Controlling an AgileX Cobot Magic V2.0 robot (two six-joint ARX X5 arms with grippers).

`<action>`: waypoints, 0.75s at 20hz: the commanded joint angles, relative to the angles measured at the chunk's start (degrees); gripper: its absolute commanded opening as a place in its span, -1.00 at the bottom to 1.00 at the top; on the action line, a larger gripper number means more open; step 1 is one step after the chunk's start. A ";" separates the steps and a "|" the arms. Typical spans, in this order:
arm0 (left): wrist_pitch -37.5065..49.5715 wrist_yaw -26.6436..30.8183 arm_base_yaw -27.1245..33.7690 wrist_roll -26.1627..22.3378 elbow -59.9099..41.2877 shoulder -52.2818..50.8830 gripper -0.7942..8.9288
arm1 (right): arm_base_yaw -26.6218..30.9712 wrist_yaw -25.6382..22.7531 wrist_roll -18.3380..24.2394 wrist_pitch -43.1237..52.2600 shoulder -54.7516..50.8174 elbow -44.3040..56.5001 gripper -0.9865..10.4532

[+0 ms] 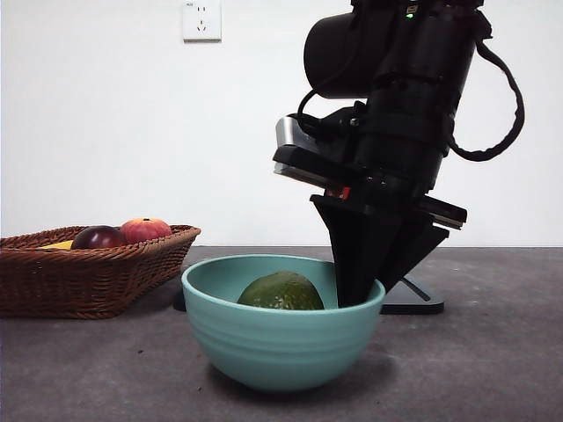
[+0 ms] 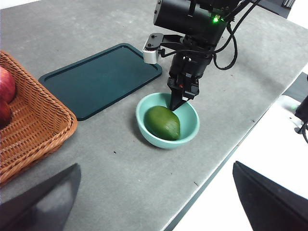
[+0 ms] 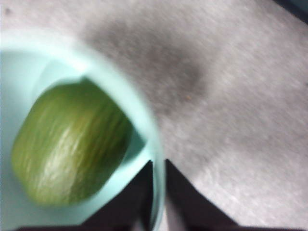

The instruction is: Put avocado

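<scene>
Now the avocado (image 1: 281,292) lies in the bowl (image 1: 277,347), just left of my right gripper (image 1: 356,294), whose narrow jaws straddle the bowl's rim, holding nothing but it. Bowl's wall hides the avocado's underside. My left gripper (image 2: 154,202) waits wide, tips in view.

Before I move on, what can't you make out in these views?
- Front view: the bowl wall hides the avocado underside and the right tool tip.
- Right wrist view: blurred, so contact between tool and avocado is unclear.
- Left wrist view: the picture edge cuts off the basket; the left tool waits.
</scene>
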State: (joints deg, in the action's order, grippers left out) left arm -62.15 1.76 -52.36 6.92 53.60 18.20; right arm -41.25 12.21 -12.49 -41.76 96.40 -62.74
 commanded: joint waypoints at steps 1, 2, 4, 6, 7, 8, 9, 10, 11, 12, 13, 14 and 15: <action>0.48 0.28 -0.44 -0.26 0.55 -0.04 0.20 | -0.76 -0.24 -1.09 -0.42 1.11 -1.73 -0.82; 0.48 0.28 -0.44 -0.26 0.55 -0.04 0.20 | -0.85 -0.46 -1.95 -1.01 1.11 -2.60 -0.82; 0.50 0.28 -0.44 -0.26 0.55 -0.04 0.20 | -0.20 -0.72 -3.19 -3.87 1.36 -6.27 -0.82; 0.50 0.28 -0.44 -0.24 0.55 -0.04 0.20 | 1.49 -0.70 -4.04 -7.63 2.38 -11.15 -0.82; 0.48 0.28 -0.44 -0.24 0.55 -0.04 0.20 | 2.75 -0.70 -4.02 -9.81 3.32 -14.10 -0.82; 0.50 0.28 -0.44 -0.24 0.55 -0.04 0.20 | 4.07 -0.92 -3.98 -11.69 4.70 -17.40 -0.82; 0.52 0.28 -0.44 -0.24 0.55 -0.04 0.20 | 5.35 -1.40 -3.96 -13.42 6.43 -20.96 -0.82; 0.50 0.28 -0.44 -0.22 0.55 -0.04 0.20 | 6.82 -1.75 -3.65 -14.71 8.37 -24.70 -0.82; 0.50 0.28 -0.44 -0.20 0.55 -0.04 0.20 | 8.00 -1.73 -3.54 -15.89 10.54 -28.20 -0.82; 0.50 0.28 -0.44 -0.22 0.55 -0.04 0.20 | 9.29 -1.70 -3.43 -17.42 13.09 -32.28 -0.82; 0.48 0.28 -0.44 -0.22 0.55 -0.04 0.20 | 10.38 -1.70 -3.08 -18.51 16.04 -36.54 -0.82; 0.48 0.28 -0.44 -0.22 0.55 -0.04 0.20 | 11.19 -1.46 -2.93 -19.08 18.75 -40.17 -0.82; 0.46 0.28 -0.44 -0.22 0.55 -0.04 0.20 | 11.96 -1.36 -2.93 -19.63 21.59 -43.91 -0.82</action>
State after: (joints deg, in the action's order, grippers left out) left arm -62.15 1.76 -52.36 6.92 53.60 18.20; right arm -28.53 10.50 -15.44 -61.23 117.30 -105.75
